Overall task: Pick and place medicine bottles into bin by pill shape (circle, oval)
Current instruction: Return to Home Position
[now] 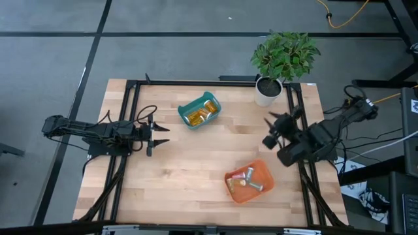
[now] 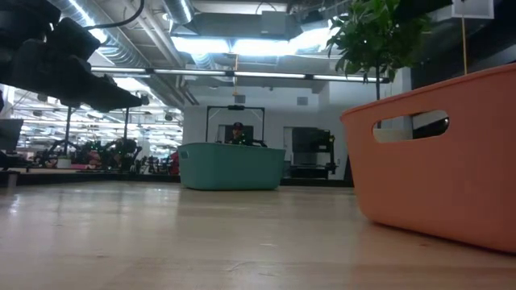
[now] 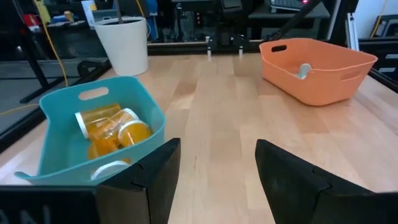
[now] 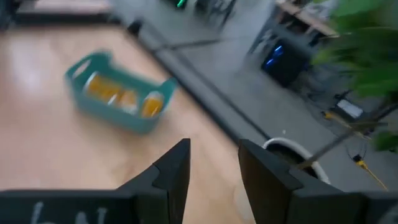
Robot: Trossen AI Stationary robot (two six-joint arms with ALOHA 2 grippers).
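High view: left gripper (image 1: 159, 137) hangs over the left side of the table (image 1: 196, 171), fingers spread wide, holding nothing. Teal bin (image 1: 183, 107) sits just ahead of it, a bit toward the far edge, with amber medicine bottles (image 1: 200, 114) piled inside. Right gripper (image 1: 268, 129) is raised over the right side, fingers parted, also empty. White plant pot (image 1: 267, 93) stands near it on the far side. Orange bin (image 1: 262, 168) lies near it on the front side, pastel bottles (image 1: 247, 182) lying inside.
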